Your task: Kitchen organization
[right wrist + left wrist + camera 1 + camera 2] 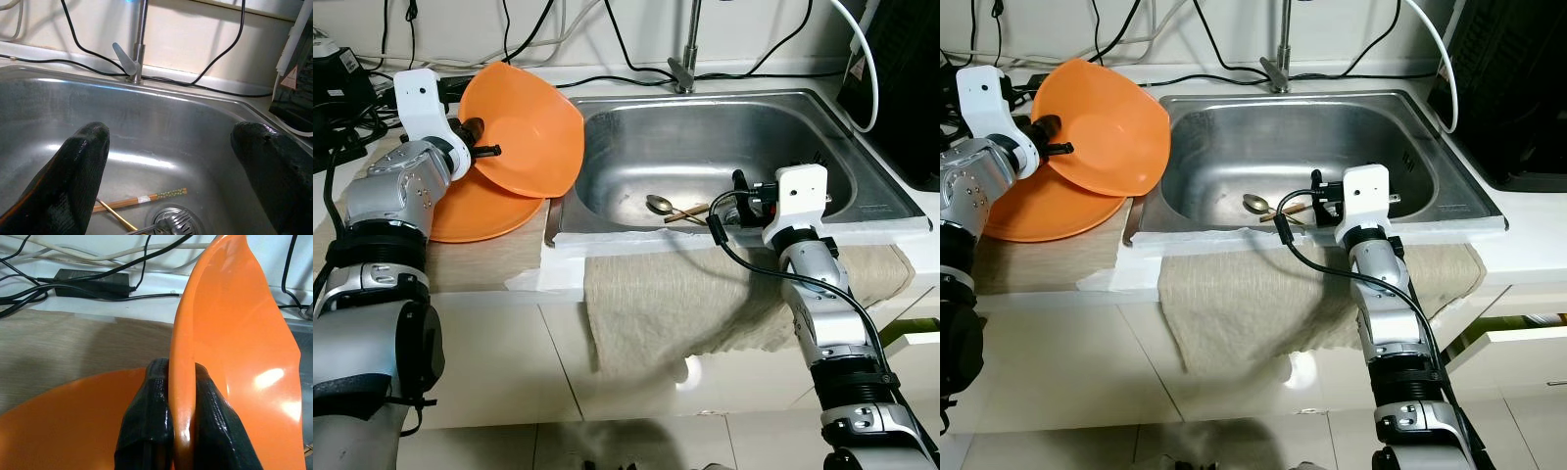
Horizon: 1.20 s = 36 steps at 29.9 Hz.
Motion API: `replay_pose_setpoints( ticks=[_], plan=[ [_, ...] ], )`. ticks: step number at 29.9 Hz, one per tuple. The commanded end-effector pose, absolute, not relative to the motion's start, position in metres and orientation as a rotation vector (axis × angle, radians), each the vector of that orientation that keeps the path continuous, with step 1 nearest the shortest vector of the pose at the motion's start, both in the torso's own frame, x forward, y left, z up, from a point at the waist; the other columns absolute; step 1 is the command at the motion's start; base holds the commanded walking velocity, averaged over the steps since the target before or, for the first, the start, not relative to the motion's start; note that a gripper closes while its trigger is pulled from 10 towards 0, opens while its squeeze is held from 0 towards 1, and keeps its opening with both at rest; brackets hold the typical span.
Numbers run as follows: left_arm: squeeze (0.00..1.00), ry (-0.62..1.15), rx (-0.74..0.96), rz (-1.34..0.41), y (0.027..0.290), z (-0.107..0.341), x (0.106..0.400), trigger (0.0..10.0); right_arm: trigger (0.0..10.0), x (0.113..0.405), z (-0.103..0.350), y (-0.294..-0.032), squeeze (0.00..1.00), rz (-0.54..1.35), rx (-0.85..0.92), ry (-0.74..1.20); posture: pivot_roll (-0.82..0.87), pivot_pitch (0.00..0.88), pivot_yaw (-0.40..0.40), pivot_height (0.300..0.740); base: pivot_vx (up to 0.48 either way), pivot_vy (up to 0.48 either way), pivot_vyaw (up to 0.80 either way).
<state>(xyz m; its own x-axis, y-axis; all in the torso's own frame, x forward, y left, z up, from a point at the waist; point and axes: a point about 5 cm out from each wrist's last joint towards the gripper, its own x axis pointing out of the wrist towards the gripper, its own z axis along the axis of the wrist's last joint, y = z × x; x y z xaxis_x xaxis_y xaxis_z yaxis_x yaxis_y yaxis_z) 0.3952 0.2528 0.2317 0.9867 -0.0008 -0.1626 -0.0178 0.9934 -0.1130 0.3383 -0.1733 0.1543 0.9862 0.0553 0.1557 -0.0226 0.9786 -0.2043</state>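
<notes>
- Orange bowl [530,132] tilted on edge, lifted over orange plate [480,211] on bench [489,269], left of sink [705,147].
- Left gripper [182,396] fingers [149,406] clamped on bowl rim.
- Right gripper [176,161] fingers spread wide, empty, over sink front.
- Spoon [658,204], chopsticks [142,199], fork [164,225] on sink bottom.

both eye views look forward and down from the head onto a stainless steel sink [705,147] and the white counter [607,83] behind it, from slightly offset positions. the left wrist view looks along its black fingers [146,431], very close to a tilted orange plastic bowl [234,357]. the right wrist view faces into the same sink toward a chrome faucet [139,44], sharing wooden chopsticks [142,199] with the eye views.
</notes>
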Motion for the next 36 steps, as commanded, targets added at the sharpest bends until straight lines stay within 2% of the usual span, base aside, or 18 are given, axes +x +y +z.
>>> replay_pose_setpoints(
  ticks=[1, 36],
  plan=[
    [0.0, 0.229, -0.094, 0.023, 0.2541, 0.2167, 0.3924, 0.0, 10.0, 0.3361, 0.156, -0.1763, 0.0, 0.035, -0.203, -0.17, -0.07, 0.0, 0.031, 0.74, 0.0, 0.0, 0.0],
    [0.0, 0.227, -0.094, 0.02, 0.2515, 0.2175, 0.3903, 0.0, 10.0, 0.3321, 0.157, -0.1799, 0.0, 0.034, -0.204, -0.174, -0.11, 0.0, 0.027, 0.74, 0.0, 0.0, 0.0]
  ],
)
